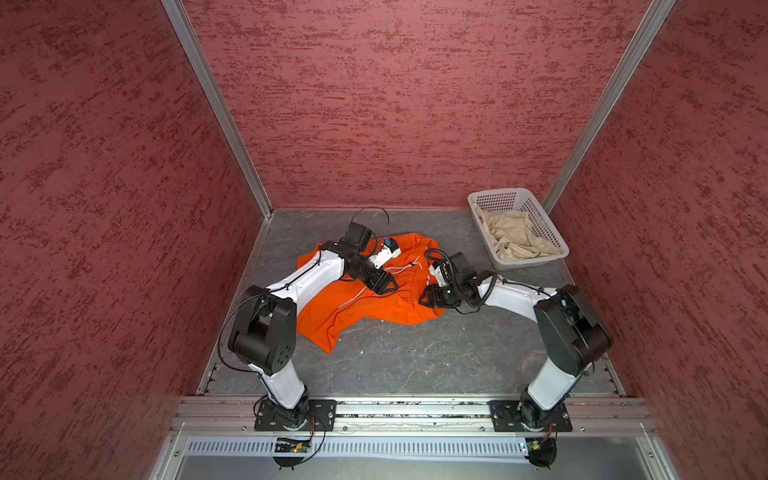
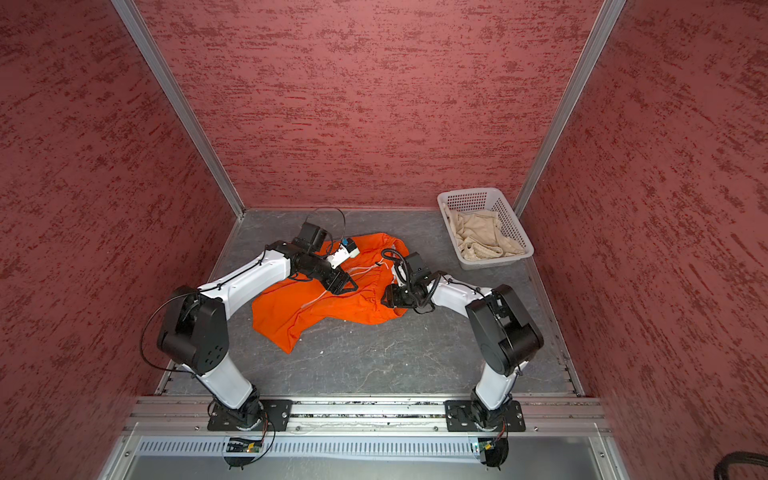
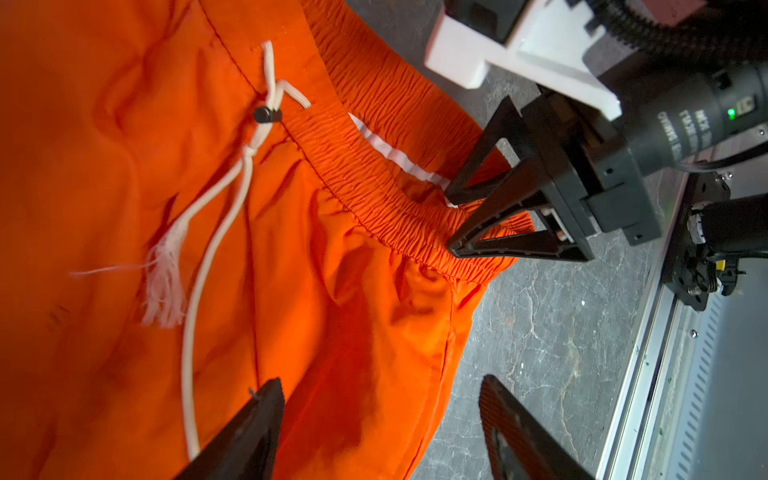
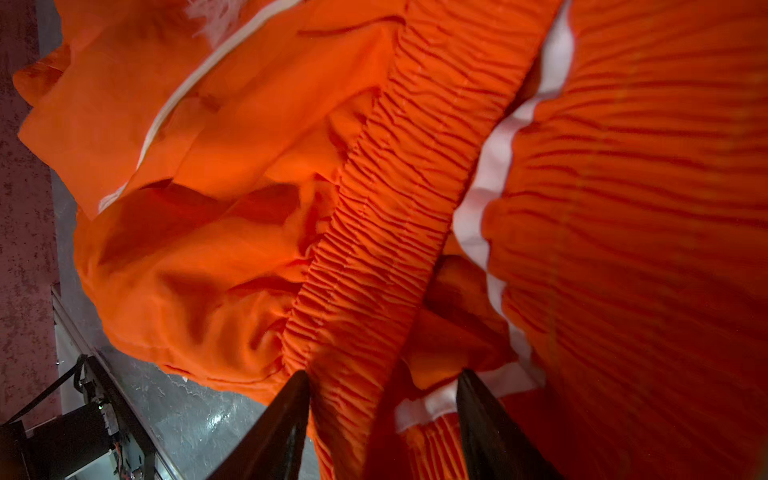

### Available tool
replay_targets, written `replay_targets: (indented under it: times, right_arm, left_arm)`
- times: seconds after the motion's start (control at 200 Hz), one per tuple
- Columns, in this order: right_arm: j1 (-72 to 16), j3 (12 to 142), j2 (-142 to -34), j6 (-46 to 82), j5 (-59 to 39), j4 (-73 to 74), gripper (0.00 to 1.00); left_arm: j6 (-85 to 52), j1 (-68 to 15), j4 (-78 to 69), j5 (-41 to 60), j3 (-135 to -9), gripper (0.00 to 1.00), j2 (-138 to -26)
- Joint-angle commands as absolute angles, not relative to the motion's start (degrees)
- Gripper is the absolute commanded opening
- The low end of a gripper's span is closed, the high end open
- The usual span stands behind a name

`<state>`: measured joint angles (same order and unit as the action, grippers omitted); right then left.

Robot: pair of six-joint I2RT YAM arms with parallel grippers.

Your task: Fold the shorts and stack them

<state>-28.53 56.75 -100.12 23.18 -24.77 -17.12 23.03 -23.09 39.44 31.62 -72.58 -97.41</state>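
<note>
The orange shorts (image 1: 357,307) (image 2: 291,307) are spread, crumpled and not folded, on the grey worktop (image 1: 395,353) (image 2: 353,357), around its middle and towards the far edge. The beige shorts (image 1: 515,237) (image 2: 478,235) are bunched inside the white basket (image 1: 498,195) (image 2: 469,193), which is set at the far right corner of the worktop, well apart from the orange pair. The left tool (image 1: 388,287) (image 2: 347,284) (image 3: 380,380) is held over the middle of the orange shorts; in the left wrist view its fingers (image 3: 249,432) are seen spread wide with nothing gripped, cloth and bare worktop showing between them. A white drawstring (image 3: 166,282) with a frayed end is laid across the cloth beside it. The right tool (image 1: 426,297) (image 2: 388,297) (image 3: 451,220) (image 4: 384,374) is placed at the end of the shorts nearest the right edge, at the gathered waistband (image 3: 374,199) (image 4: 395,187). Its jaws are parted, and the waistband is seen passing between them without being pinched.
</note>
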Motion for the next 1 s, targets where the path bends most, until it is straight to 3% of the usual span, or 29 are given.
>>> replay_targets:
  times: [0.0,0.09,0.175,0.311,0.516,0.756,0.997]
  right_arm:
    - [-28.2,58.3,-100.8,23.3,-30.3,-14.5,0.55]
    - [-27.8,57.4,-100.8,24.0,-33.1,-11.0,0.39]
    - [-27.1,56.6,-99.5,24.0,-35.9,-8.3,0.14]
    - [-26.3,51.4,-92.3,21.9,-36.9,-0.5,0.01]
    - [-24.9,43.1,-83.8,19.4,-41.9,13.5,0.00]
    - [-24.0,42.8,-83.6,20.7,-44.5,18.8,0.00]
    - [-23.7,44.5,-83.6,23.2,-45.6,19.1,0.00]
  left_arm:
    - [26.2,-23.1,35.6,35.5,-72.6,0.73,-97.9]
    - [28.9,-23.7,36.9,35.2,-72.5,0.73,-99.4]
    - [31.3,-24.6,37.9,34.8,-72.4,0.73,-100.2]
    - [33.7,-25.0,38.2,34.2,-72.4,0.74,-100.6]
    - [36.1,-25.8,37.3,35.7,-72.6,0.75,-99.1]
    - [37.5,-27.7,34.7,38.1,-70.0,0.77,-94.9]
    - [35.6,-28.7,24.2,29.0,-63.3,0.78,-85.5]
